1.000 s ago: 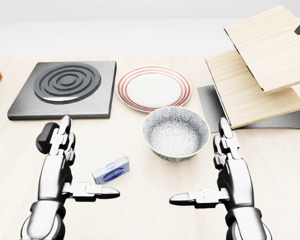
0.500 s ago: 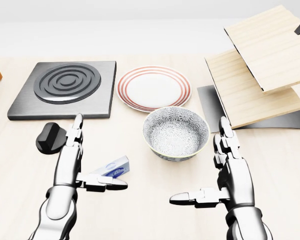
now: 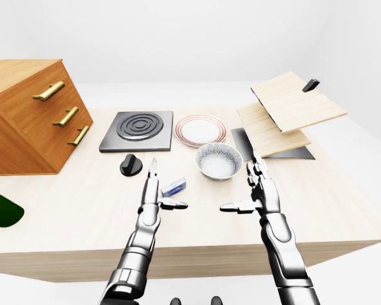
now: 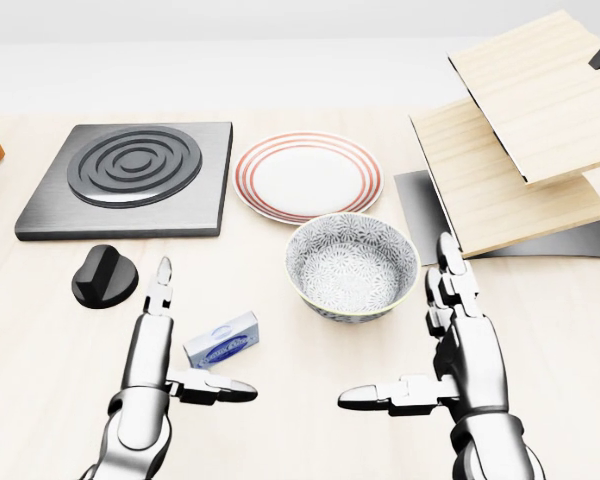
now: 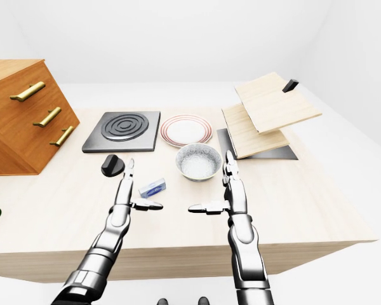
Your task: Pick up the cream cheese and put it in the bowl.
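- Left-eye view: your left hand (image 3: 153, 196) is spread open with nothing in it, fingers pointing up the picture and thumb reaching to the right. The cream cheese (image 3: 174, 187) lies on the table (image 3: 70, 197) just to the right of those fingers, apart from them. Your right hand (image 3: 257, 194) is open and empty too, with the bowl (image 3: 219, 160) up and to the left of it.
- Head view: over the last second your left hand (image 4: 160, 345) has moved right, off the black knob (image 4: 104, 276), which now shows whole to the upper left of its fingertips. Half a second ago the thumb lay across the cream cheese (image 4: 222, 340); now the thumb sits just below the box, which has not moved. You look lined up beside it, not gripping yet, so the pick is still to do. The bowl (image 4: 352, 264) waits up and to the right of that hand.
- Right-eye view: it confirms this; your right hand (image 5: 230, 194) is where it was, thumb pointing left, fingers just beside the bowl (image 5: 199, 161).
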Controlling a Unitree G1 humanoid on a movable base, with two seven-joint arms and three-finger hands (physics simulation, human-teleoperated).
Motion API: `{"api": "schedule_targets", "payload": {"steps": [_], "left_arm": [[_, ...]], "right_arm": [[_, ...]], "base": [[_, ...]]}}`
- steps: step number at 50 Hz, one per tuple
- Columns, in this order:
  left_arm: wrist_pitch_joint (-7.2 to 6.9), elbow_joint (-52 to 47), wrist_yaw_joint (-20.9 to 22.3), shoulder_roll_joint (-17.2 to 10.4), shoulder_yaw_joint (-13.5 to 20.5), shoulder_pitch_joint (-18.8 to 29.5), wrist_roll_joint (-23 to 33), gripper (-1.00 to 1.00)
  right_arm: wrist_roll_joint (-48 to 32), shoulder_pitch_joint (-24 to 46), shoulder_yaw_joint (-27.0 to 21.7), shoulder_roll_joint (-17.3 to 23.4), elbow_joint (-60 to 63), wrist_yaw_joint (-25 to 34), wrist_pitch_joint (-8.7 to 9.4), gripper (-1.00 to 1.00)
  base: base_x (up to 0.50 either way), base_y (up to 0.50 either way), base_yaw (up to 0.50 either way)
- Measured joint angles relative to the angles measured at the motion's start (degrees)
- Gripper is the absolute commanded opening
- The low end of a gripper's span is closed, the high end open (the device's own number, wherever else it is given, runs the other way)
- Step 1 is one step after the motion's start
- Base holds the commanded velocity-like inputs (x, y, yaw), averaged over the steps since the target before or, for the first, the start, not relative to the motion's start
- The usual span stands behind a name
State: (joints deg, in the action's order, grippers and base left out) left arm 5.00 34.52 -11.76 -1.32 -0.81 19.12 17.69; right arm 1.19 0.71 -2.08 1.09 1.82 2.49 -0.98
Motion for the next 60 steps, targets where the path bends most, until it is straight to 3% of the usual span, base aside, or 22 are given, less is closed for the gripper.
{"api": "schedule_targets", "payload": {"steps": [5, 6, 7, 43, 50, 60], "left_arm": [[0.0, 2.7, -1.2, 0.1, -0.2, 0.5, 1.1, 1.0], [0.0, 3.1, -1.3, 0.1, -0.2, 0.6, 1.3, 0.84], [0.0, 3.4, -1.4, 0.1, -0.2, 0.6, 1.3, -1.0], [0.01, 1.8, -1.4, -0.1, 0.8, 1.0, -4.8, -1.0], [0.01, 0.3, -0.6, -0.8, 1.3, 3.1, -5.7, -1.0], [0.01, -5.0, 2.3, -1.1, 1.3, 7.5, -6.4, -1.0]], "right_arm": [[0.0, 0.0, 0.0, 0.0, 0.1, 0.1, 0.08, 1.0], [0.0, 0.0, 0.0, 0.0, 0.1, 0.1, 0.09, 1.0], [0.1, 0.0, 0.1, 0.0, 0.1, 0.1, 0.09, 1.0], [0.6, -0.8, 0.7, -0.2, 2.1, 1.4, 1.33, 1.0], [1.0, 0.0, -0.3, 0.3, 2.9, 1.4, 2.54, 1.0], [1.7, 3.6, -3.2, 2.3, 2.7, 1.5, 5.58, 1.0]], "base": [[0.0, 0.0, 0.0], [0.0, 0.0, 0.0], [0.0, 0.0, 0.0], [0.0, 0.0, 0.0], [0.0, 0.0, 0.0], [0.0, 0.0, 0.0]]}}
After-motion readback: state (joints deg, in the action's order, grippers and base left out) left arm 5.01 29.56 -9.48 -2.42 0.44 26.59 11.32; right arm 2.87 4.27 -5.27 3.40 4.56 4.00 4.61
